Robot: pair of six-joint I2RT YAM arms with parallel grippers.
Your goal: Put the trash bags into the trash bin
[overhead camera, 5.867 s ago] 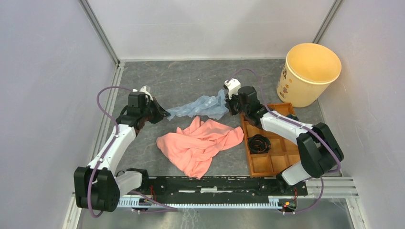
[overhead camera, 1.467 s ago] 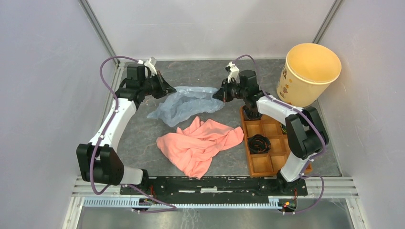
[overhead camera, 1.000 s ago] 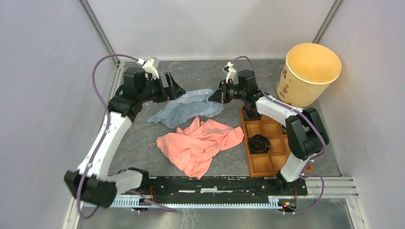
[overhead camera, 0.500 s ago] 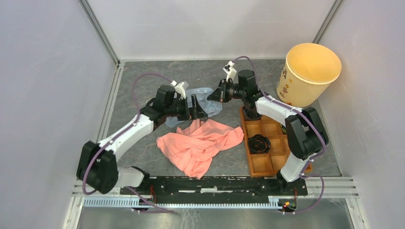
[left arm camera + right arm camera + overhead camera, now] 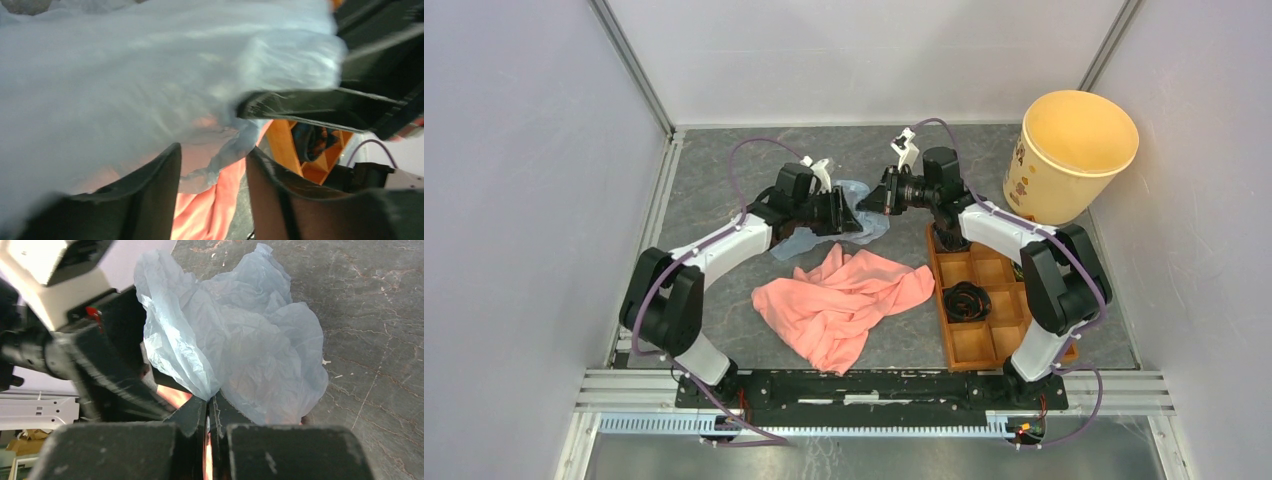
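- The blue bag (image 5: 250,340) is thin, crumpled film: feather-light, limp and slippery. It will likely billow and trail, so a bunched fold is the best place to take hold, not a single sheet.
- The right pincer (image 5: 207,402) is clenched on a gathered corner of the blue bag, which spreads forward from its tips above the table.
- The left pincer (image 5: 212,150) faces it from the other side, nearly tip to tip. Its jaws stand apart with film between them. The view is blurred, so a real bite looks doubtful.
- The pink cloth (image 5: 839,300) lies heaped just below both pincers, equally soft.
- The bin (image 5: 1074,150) stands well behind the right pincer, beyond its elbow.
- The wooden tray (image 5: 984,345) lies under that arm, and trailing film could snag on it.
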